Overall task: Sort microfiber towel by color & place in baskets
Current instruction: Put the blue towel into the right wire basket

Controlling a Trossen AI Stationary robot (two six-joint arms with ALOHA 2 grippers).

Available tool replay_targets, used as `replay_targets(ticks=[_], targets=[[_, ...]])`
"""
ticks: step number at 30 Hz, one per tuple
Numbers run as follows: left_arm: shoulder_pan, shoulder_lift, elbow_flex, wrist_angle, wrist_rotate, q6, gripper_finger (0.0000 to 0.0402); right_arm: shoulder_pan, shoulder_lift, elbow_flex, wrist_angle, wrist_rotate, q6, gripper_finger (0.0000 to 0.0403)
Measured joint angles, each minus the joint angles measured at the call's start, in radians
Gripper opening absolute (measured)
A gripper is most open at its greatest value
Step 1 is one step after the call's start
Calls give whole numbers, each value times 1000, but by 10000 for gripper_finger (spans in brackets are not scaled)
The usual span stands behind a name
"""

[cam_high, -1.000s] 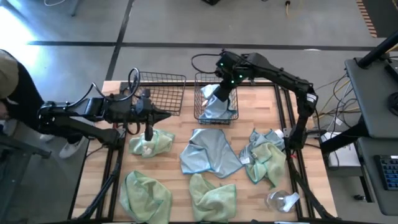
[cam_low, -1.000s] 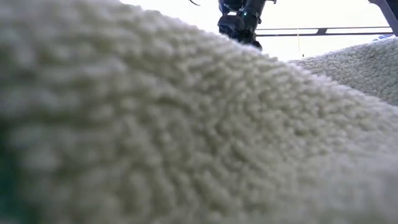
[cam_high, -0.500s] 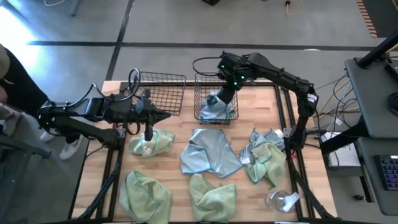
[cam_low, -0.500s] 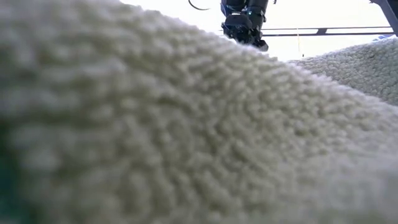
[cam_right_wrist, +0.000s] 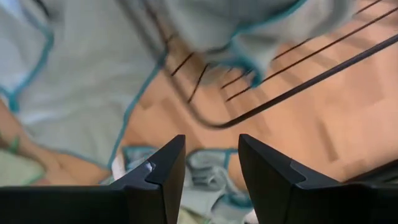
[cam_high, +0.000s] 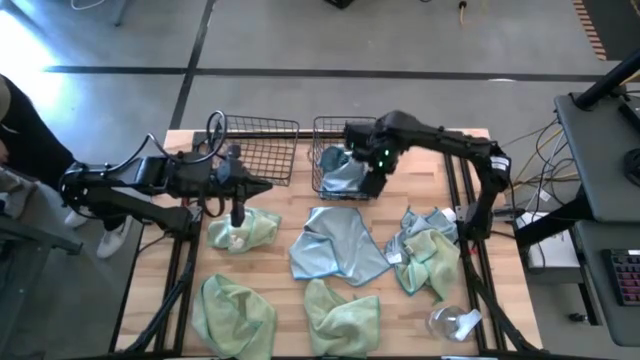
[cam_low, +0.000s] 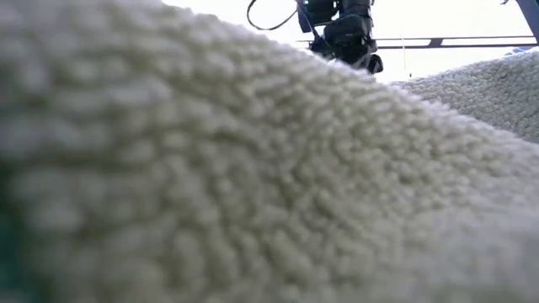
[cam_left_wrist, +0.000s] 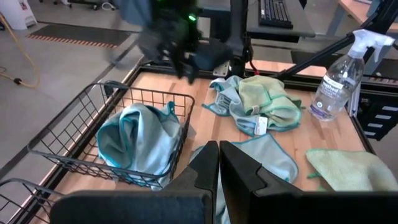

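Note:
A pale blue-grey microfiber towel (cam_high: 343, 172) lies bunched in the right black wire basket (cam_high: 322, 130); it also shows in the left wrist view (cam_left_wrist: 138, 140). My right gripper (cam_right_wrist: 211, 163) hovers open over that basket's near right corner (cam_high: 376, 172), with nothing between its fingers. The left basket (cam_high: 258, 150) holds nothing. My left gripper (cam_high: 266, 185) waits shut near the left basket, above a light green towel (cam_high: 243, 228). On the table lie a spread blue towel (cam_high: 335, 245), a blue and green pile (cam_high: 428, 252), and three green towels (cam_high: 233, 312) (cam_high: 342, 316).
A clear spray bottle (cam_high: 452, 322) lies at the near right corner and shows in the left wrist view (cam_left_wrist: 336, 81). A towel (cam_low: 253, 185) close to the low camera blocks most of that view. A person stands beyond the table's left edge (cam_high: 20, 120).
My right gripper has opened and let go of the blue-grey towel, which has dropped into the right basket. The gripper has then shifted toward the table's right and near side, over the basket's corner.

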Motion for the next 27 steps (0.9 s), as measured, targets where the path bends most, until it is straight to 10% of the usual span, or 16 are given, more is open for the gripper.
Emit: replay_targets(ticks=[27], targets=[[0,-80,0,-76,93,41,0,366,-27,-238,423,-25,469,144]])
